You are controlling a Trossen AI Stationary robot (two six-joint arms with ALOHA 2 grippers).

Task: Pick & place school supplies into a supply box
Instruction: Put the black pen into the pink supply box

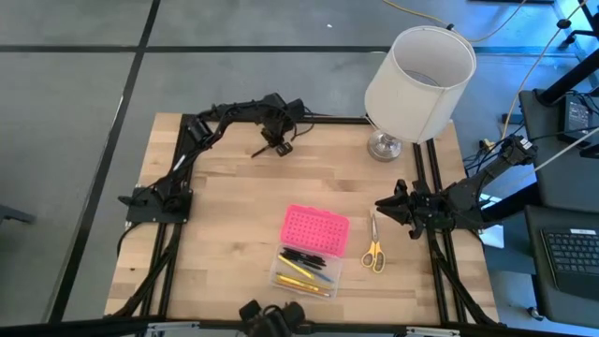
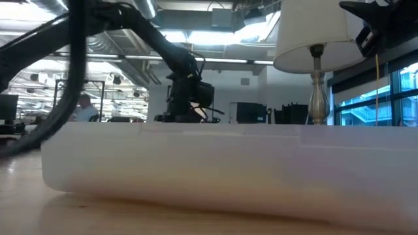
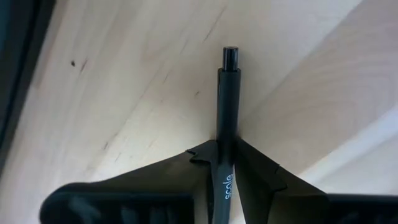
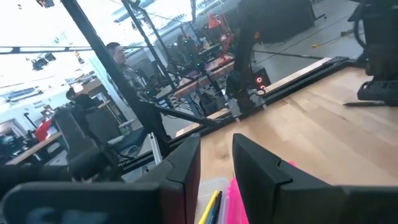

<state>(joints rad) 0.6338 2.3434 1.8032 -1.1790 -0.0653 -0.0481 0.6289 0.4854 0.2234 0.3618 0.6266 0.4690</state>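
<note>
The supply box [image 1: 309, 251] lies open near the table's middle: its pink dotted lid [image 1: 315, 227] is folded toward the far side, and its clear base [image 1: 300, 271] holds several pens and pencils, black, yellow and blue. Yellow-handled scissors [image 1: 373, 249] lie flat on the table to the box's right. My left gripper [image 1: 279, 145] is near the far edge, shut on a black pen [image 1: 258, 151]. My right gripper [image 1: 382, 204] is open, at the table's right side beyond the scissors. In its wrist view [image 4: 216, 146] the pink lid [image 4: 239, 199] and a yellow pencil [image 4: 211, 208] show past the fingers. My left gripper pinches the black pen's barrel [image 3: 226, 134] between its two fingers [image 3: 202, 157]. The pen lies crosswise to the fingers, and its button end [image 3: 231, 56] sticks out past the fingertips over the wooden table. Whether the pen touches the table cannot be told.
A white-shaded lamp [image 1: 418, 80] on a metal foot [image 1: 385, 145] stands at the table's far right corner, close behind my right gripper. Black frame rails [image 1: 178, 197] run along the table's left, far and right sides. Bare wood [image 1: 225, 215] lies left of the box.
</note>
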